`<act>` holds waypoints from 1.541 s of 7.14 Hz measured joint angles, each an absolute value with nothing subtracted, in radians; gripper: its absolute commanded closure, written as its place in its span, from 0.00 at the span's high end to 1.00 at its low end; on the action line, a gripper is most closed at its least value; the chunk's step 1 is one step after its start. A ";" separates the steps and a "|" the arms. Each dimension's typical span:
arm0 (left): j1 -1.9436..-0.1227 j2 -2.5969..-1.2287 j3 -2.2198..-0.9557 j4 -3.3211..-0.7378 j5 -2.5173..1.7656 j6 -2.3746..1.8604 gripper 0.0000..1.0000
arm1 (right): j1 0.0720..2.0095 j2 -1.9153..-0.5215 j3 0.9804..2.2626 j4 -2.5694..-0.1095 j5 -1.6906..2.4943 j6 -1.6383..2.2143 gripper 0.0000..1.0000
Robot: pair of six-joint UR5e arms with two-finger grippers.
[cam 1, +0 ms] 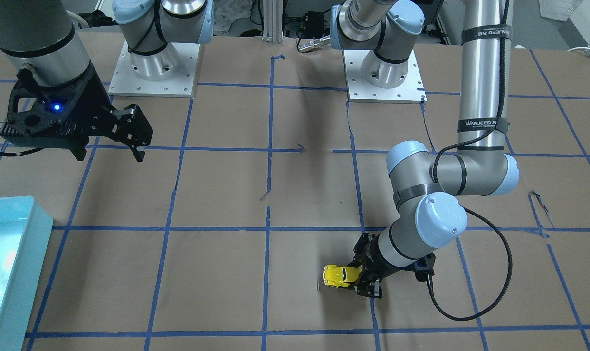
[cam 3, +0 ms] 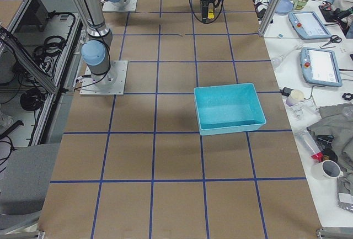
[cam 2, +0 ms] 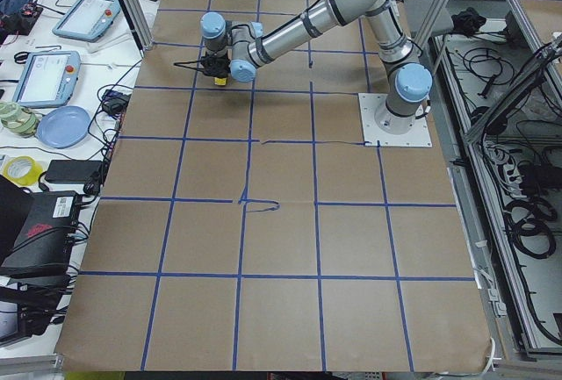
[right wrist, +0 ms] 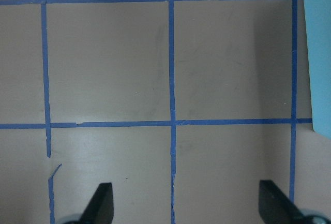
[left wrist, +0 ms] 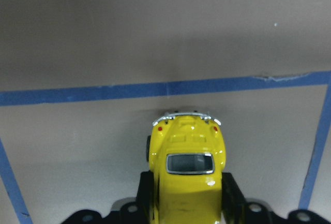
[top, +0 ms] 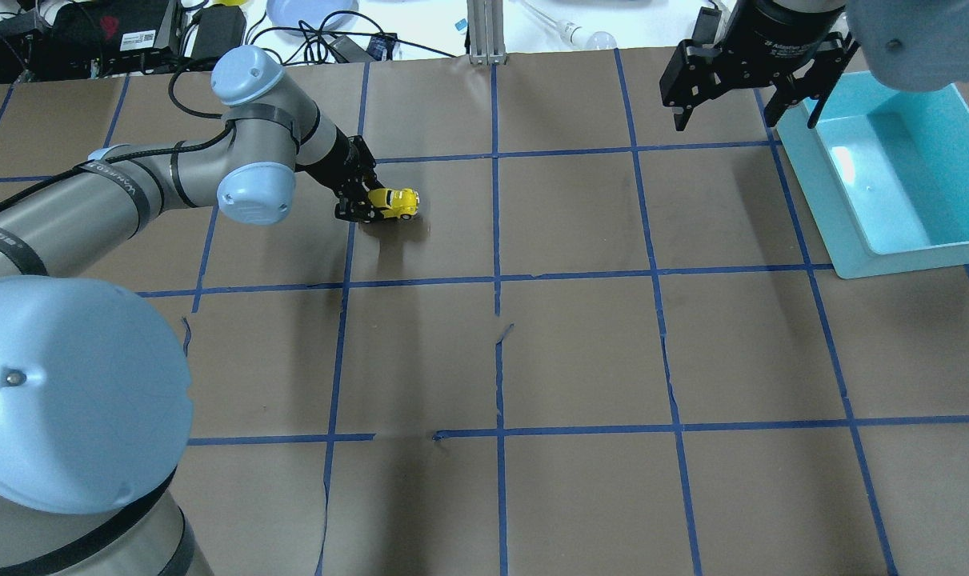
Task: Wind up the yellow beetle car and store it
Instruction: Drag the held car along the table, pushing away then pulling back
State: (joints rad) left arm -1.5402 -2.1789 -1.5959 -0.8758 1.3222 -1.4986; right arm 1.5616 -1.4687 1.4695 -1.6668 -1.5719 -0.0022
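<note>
Pinch confirmed: left gripper (top: 362,202) closed on flanks of glossy rounded yellow beetle car (left wrist: 187,151), low over matte brown paper table (top: 580,352) with blue tape grid (top: 496,240); right gripper (right wrist: 185,193) spread wide beside smooth teal rectangular plastic bin (top: 892,258)

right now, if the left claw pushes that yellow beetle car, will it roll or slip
Likely rolls easily once set down: the yellow beetle car has wheels but is held just above flat brown paper. Its glossy rounded shell may slip, as the left claw pinches only one end. It looks rigid, not floppy.
</note>
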 measured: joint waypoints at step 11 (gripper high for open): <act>-1.440 -2.180 -1.606 -0.888 1.493 -1.405 0.00 | 1.562 -1.468 1.470 -1.667 -1.568 -0.003 1.00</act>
